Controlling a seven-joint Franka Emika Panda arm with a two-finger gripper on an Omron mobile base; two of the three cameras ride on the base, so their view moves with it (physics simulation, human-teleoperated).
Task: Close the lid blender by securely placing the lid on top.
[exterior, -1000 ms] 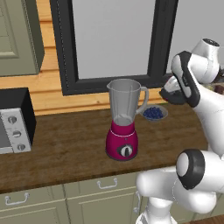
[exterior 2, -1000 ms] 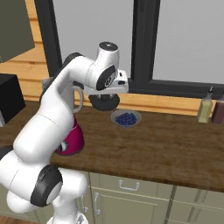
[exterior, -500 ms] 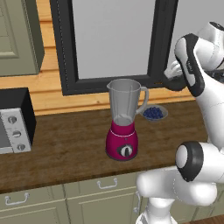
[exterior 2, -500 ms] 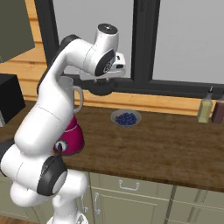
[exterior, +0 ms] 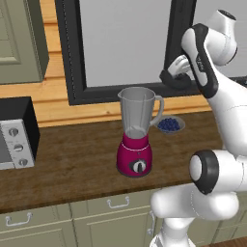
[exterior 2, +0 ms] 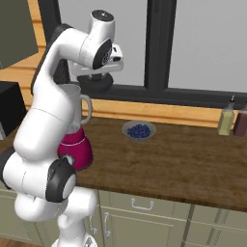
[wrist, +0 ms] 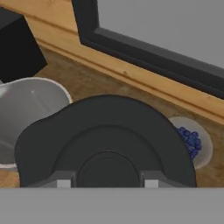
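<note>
The black round lid (wrist: 107,140) hangs in the air, gripped at its raised centre by my gripper (wrist: 107,183), which is shut on it. In the base views the lid (exterior: 174,82) (exterior 2: 95,85) hangs under the gripper (exterior: 178,71) (exterior 2: 100,73), higher than the jar's rim and a little to the right of it. The blender (exterior: 137,135) stands on the counter with a magenta base (exterior 2: 77,150) and an open translucent jar (wrist: 30,107). In the hand view the jar's mouth lies left of the lid and partly under it.
A bowl of blue berries (exterior: 169,125) (exterior 2: 139,130) (wrist: 193,143) sits right of the blender near the wall. A grey microwave (exterior: 14,140) stands at the far left. Bottles (exterior 2: 226,119) stand at the far right. The dark window frame (exterior: 125,89) runs behind.
The arm has risen and carried the lid up and leftward, from above the berry bowl to a height above the jar's rim. The blender and bowl have stayed put.
</note>
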